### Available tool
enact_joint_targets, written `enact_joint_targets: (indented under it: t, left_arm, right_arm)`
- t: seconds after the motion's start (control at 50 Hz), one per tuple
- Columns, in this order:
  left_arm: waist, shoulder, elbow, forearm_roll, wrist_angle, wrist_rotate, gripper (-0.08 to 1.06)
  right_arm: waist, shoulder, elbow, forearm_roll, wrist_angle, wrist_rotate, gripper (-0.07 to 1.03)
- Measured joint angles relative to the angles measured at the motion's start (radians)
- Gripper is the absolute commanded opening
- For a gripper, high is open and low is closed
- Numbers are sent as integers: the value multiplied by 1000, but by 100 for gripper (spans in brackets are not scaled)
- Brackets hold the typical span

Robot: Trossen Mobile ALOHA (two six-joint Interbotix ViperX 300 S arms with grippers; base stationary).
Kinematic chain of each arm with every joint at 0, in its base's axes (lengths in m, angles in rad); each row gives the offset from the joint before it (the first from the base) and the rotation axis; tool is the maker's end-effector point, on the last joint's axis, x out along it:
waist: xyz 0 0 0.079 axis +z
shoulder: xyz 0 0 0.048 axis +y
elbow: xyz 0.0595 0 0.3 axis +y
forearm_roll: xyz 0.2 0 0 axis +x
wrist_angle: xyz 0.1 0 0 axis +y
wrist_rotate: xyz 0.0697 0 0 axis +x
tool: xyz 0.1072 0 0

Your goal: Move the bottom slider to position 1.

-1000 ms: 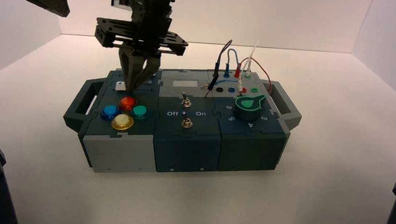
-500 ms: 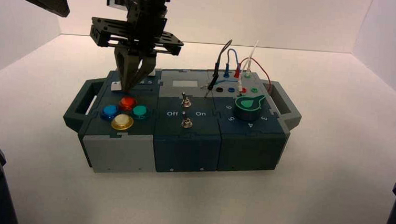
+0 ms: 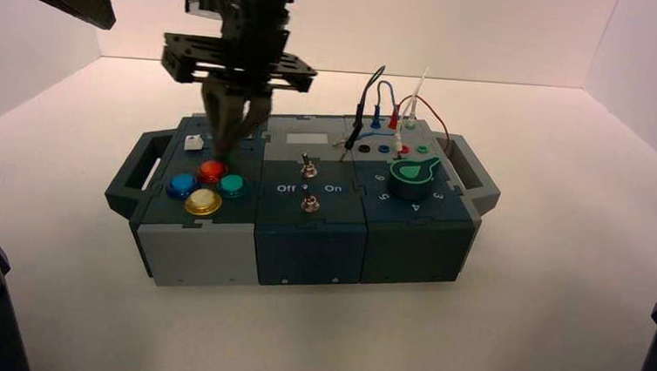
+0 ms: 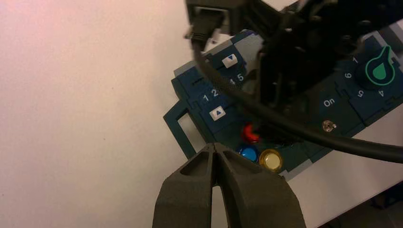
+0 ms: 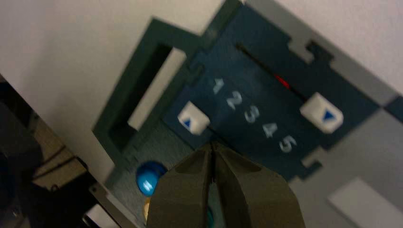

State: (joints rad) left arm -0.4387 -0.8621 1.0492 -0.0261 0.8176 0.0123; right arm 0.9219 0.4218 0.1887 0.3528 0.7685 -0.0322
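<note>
Bottom slider [image 5: 193, 118]: white, squarish, blue triangle, at position 1 [image 5: 217, 86]
Right gripper [image 5: 212, 146]: clenched above left panel
Left gripper [image 4: 214, 146]: clenched, idle, left

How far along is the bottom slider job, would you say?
The white bottom slider already looks set beside the printed "1". The shut right gripper is in hand, over the slider panel, clear of that knob. Probably only withdrawing is left; the left gripper idles left of the box.
</note>
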Motion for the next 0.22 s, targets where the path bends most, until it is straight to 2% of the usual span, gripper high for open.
enact_joint_targets:
  t: [0.22]
  left_arm:
    - [0, 0, 0, 0, -3, 2, -3]
  right_arm:
    - [3, -98, 133, -8, 5, -5, -2]
